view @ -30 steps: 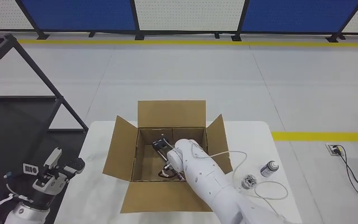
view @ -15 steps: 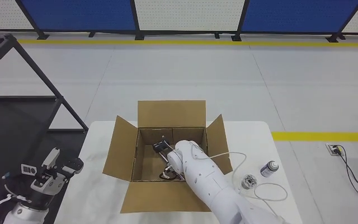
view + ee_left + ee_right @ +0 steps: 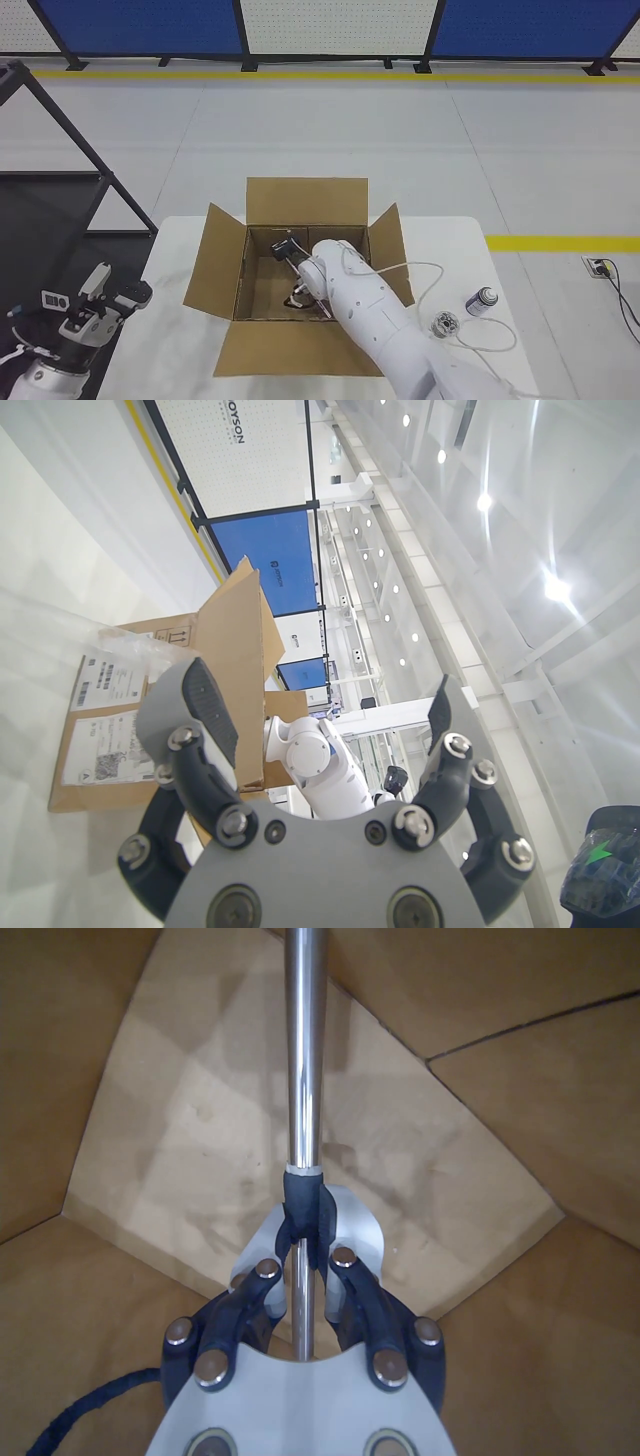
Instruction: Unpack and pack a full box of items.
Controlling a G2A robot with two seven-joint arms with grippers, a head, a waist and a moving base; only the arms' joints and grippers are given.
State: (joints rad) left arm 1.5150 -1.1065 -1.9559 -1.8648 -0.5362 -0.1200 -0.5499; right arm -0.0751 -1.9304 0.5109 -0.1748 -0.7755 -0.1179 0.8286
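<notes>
Fingers [image 3: 356,1223] of our right gripper [image 3: 303,1228] pinch a metal rod [image 3: 303,1053] inside the cardboard box [image 3: 305,203]. Left gripper [image 3: 322,695] beside the table [image 3: 170,290], fingers [image 3: 207,705] spread wide.

Top: overhead, down onto table [image 3: 175,270], box [image 3: 306,205]. Right wrist: close inside box [image 3: 200,1128]. Left wrist: faces box [image 3: 225,640] side.

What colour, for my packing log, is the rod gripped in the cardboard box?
Shiny silver metal rod, black-wrapped at the right gripper; clearest in right wrist view.
</notes>
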